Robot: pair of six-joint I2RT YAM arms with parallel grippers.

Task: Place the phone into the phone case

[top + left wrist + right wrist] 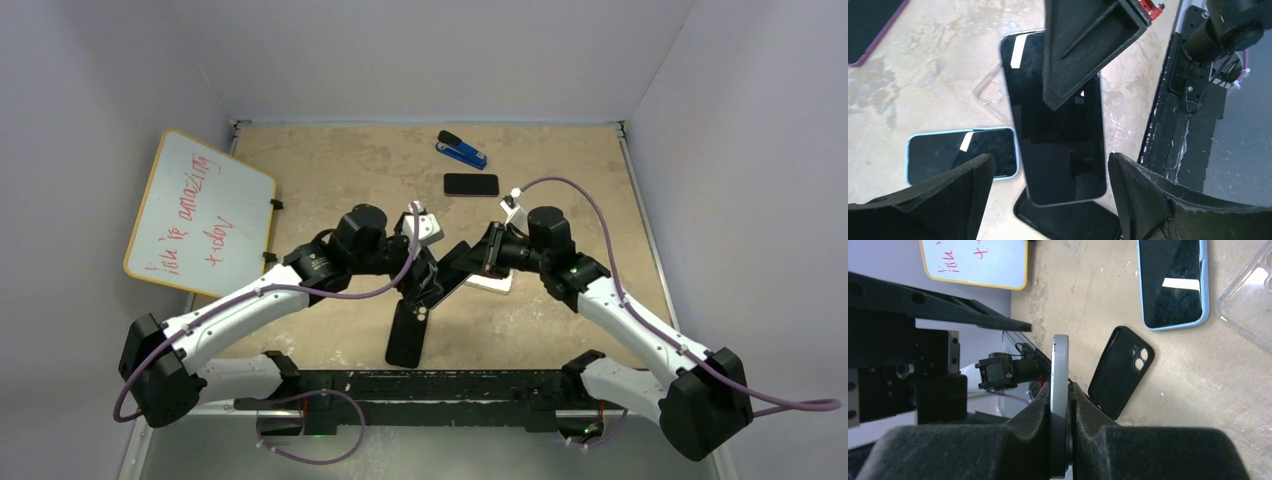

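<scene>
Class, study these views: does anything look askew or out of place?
The whiteboard sits tilted, hanging past the table's left edge. Nothing looks spilled or damaged.

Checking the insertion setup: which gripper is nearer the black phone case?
Left. The left gripper hangs open well above the black phone case; the right gripper, clamping the phone, sits farther back.

phone [1060, 355]: slim slab with a pale metal edge and a dark glossy screen; clamped on both faces in my right pincer [1060, 390], lifted clear of the table [1088, 290], edge-on to my right wrist camera.
phone case [1120, 372]: black, matte, rounded corners, camera cut-out at one end; lying flat on the table, near the phone.
fit: phone outside the case.
</scene>
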